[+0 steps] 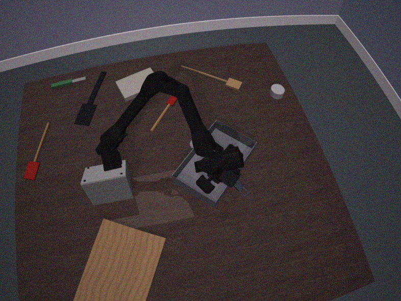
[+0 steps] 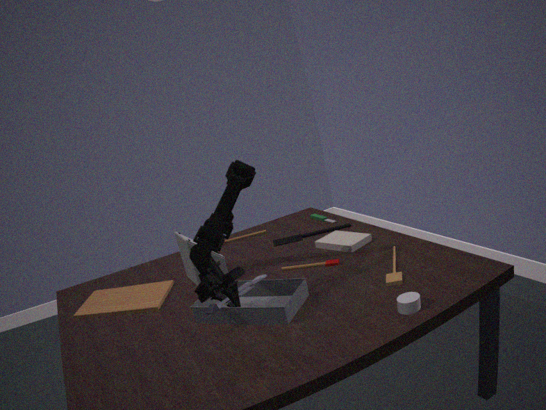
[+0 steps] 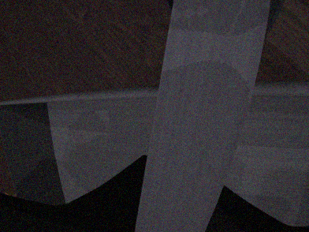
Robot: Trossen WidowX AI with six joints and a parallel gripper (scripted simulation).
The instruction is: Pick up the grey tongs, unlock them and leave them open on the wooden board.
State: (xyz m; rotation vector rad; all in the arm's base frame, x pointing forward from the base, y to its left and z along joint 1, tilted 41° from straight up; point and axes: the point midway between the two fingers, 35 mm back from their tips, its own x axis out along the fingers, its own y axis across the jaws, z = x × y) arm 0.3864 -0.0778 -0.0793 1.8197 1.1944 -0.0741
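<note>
Dark brown wood-grain table (image 1: 258, 210). On it, taking the grey roasting tin (image 1: 245, 137) as the mark: grey tongs (image 3: 195, 135) across the tin, paler than its walls; black arm (image 1: 191, 109) and black gripper (image 1: 216, 177) over it. Pale honey wooden board (image 1: 119, 262) with wavy grain, toward the camera from the tin in the top view. Light grey base box (image 1: 106, 184) beside the tin. Beyond it: red-headed spatula (image 1: 164, 113) with tan handle, black spatula (image 1: 90, 100), green-handled knife (image 1: 66, 82), off-white block (image 1: 131, 84), tan mallet (image 1: 223, 80), white puck (image 1: 277, 91). Blue-violet wall (image 2: 264, 88), white skirting (image 1: 161, 30)
</note>
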